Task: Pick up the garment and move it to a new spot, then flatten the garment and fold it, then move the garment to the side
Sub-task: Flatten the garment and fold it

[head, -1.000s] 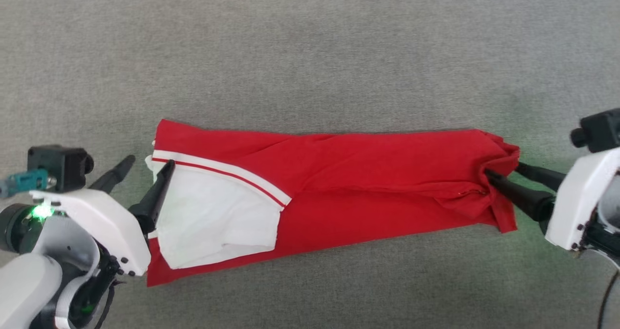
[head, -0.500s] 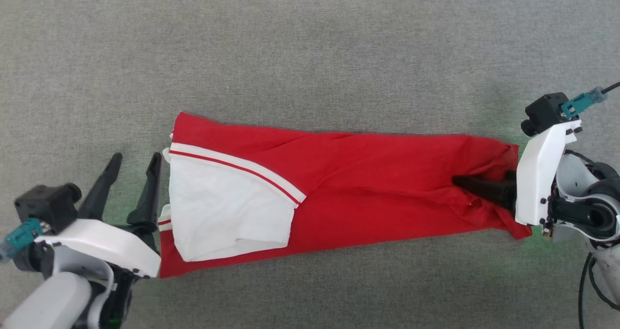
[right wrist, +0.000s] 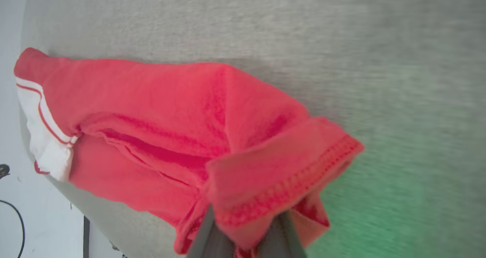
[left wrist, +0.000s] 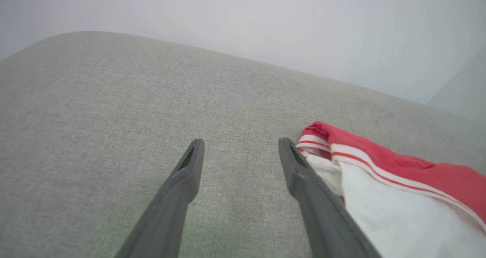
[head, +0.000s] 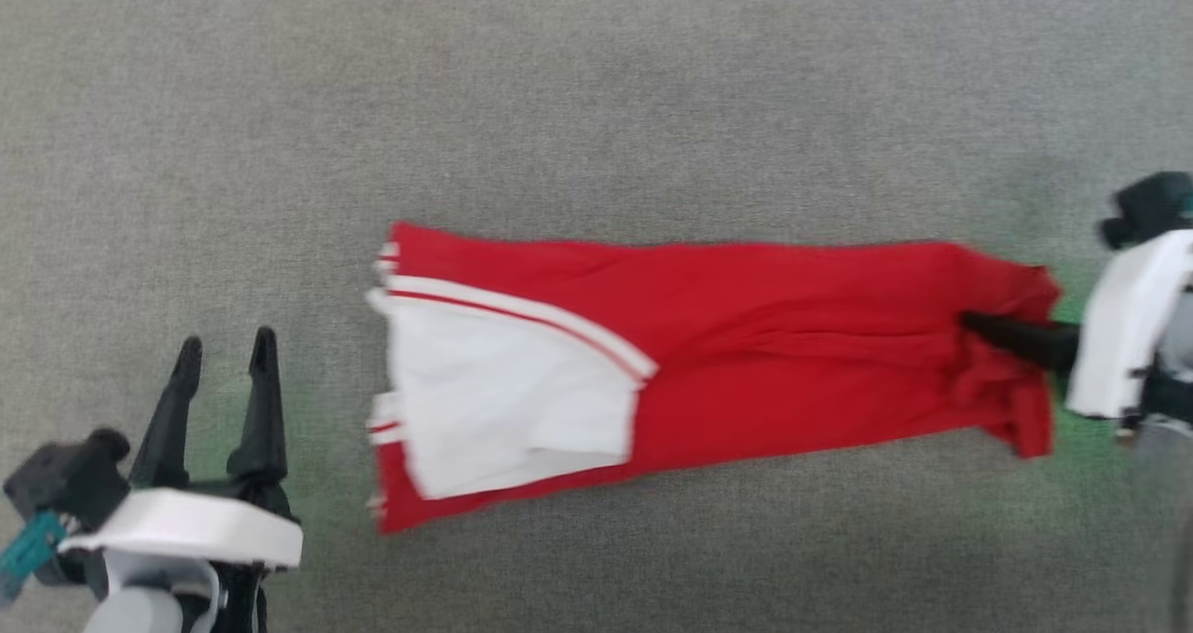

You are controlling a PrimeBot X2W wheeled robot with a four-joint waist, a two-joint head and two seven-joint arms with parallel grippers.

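Well: my right gripper (head: 979, 323) clenched on garment (head: 746, 353) at hem (right wrist: 296, 178). Garment lies as long folded strip on grey surface (head: 596, 102). End grip probably for dragging aside. Left gripper (head: 226, 353) spread, empty, near sleeve (head: 503, 381), clear of cloth.

No text, label, brand, number or sign can be read in any view. On the shirt (head: 792, 353), plain red and white cloth with striped trim is seen, without legible lettering.

Grey woven surface (head: 596, 102) under the left fingers (left wrist: 184, 185), pale wall (left wrist: 265, 18) beyond their tips, green glow (right wrist: 379, 197) beside the right fingers (right wrist: 280, 238)
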